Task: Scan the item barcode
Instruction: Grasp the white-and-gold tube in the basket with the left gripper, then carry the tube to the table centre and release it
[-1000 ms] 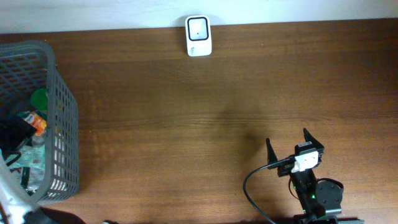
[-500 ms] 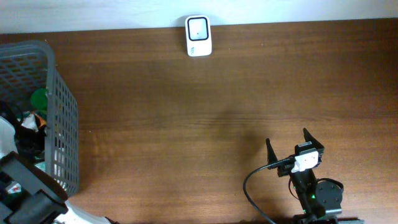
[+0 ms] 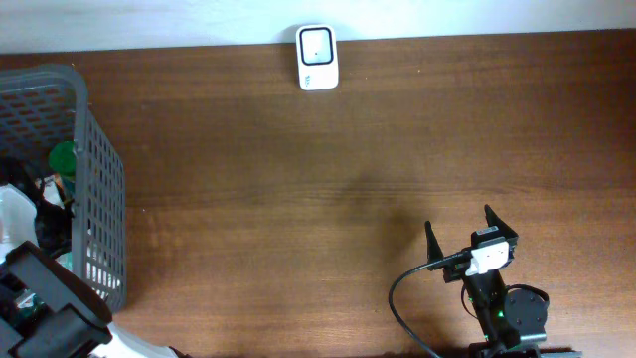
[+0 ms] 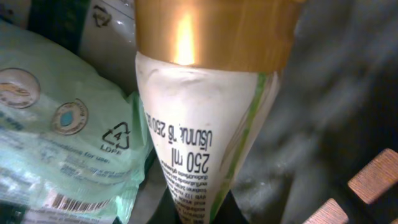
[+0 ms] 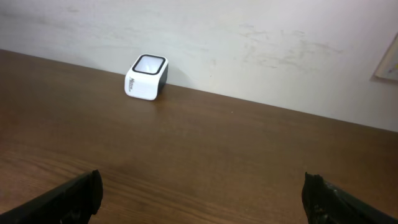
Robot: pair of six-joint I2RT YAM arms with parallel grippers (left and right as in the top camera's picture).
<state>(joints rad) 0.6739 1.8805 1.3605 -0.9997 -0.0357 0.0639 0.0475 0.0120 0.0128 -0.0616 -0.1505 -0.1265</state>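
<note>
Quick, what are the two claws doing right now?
Left claw: closed, seemingly pinching the flat end of the white tube with the gold cap.
Right claw: open, holding nothing.

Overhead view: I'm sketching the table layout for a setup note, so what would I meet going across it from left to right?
gray basket → white scanner → right gripper, its jaws open. The left arm overlaps the basket, so it is left out.
</note>
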